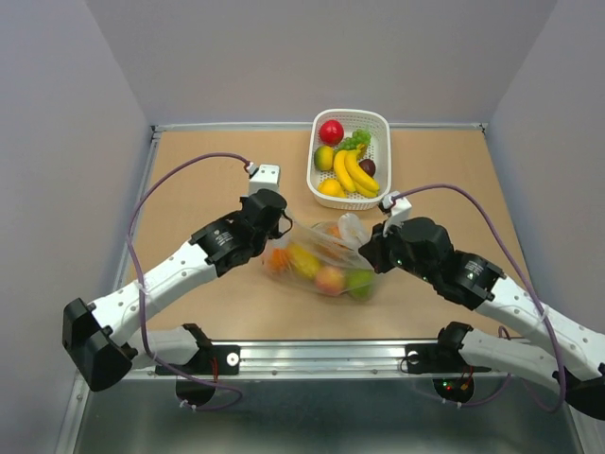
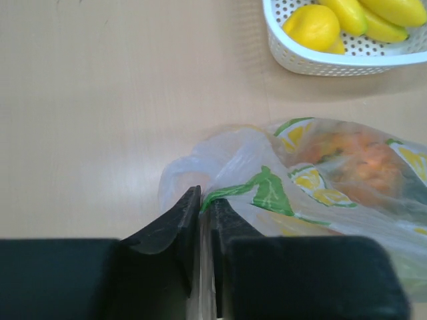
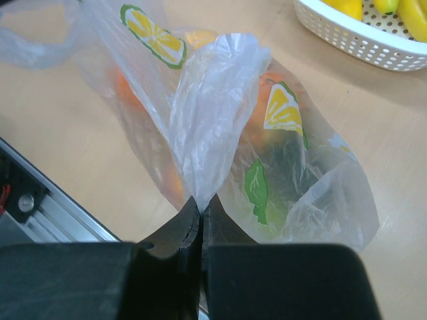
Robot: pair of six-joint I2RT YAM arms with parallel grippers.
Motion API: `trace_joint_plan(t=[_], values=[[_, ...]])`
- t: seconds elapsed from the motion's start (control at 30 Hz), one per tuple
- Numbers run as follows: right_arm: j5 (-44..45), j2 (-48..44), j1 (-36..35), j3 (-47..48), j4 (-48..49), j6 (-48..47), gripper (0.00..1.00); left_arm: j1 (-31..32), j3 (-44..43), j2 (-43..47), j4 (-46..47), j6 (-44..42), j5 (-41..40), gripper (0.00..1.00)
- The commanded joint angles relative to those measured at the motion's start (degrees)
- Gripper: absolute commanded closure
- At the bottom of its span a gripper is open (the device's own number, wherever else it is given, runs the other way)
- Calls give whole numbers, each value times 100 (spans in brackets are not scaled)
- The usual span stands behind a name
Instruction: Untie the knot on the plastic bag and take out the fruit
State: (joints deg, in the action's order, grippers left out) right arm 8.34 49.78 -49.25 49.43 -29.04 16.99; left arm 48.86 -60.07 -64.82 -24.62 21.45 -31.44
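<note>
Left gripper (image 2: 203,201): pinched on plastic bag (image 1: 312,244) edge, frame centre.
Right gripper (image 3: 202,208): clamped on bag flap.
Fruit (image 1: 330,279): inside bag.

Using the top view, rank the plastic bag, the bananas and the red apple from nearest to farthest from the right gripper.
1. plastic bag: pinched by the right gripper, lying to its left.
2. bananas: in the white basket, beyond the gripper.
3. red apple: in the basket's far left corner.

Fingers (image 2: 175,230) pinching plastic bag (image 2: 267,193) film; white basket (image 2: 333,63) beyond, upper right.
</note>
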Motion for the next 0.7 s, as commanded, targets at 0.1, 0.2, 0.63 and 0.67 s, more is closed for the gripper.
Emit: trace_joint_plan(t=[0.1,0.2,0.63,0.67], values=[[1520,-881,-14,-530,-111,1059,99,-1053,-803,-93,-166,-579,-1206,95],[2223,-1470,-23,-802,-85,1586,99,-1431,-1155,39,53,-827,-1207,100],[2676,-2704,-14,-807,-76,1522,35,-1871,100,504,1117,-1346,181,100],[2499,-2510,-14,-586,-84,1309,30,-1889,127,540,1152,-1345,269,100]])
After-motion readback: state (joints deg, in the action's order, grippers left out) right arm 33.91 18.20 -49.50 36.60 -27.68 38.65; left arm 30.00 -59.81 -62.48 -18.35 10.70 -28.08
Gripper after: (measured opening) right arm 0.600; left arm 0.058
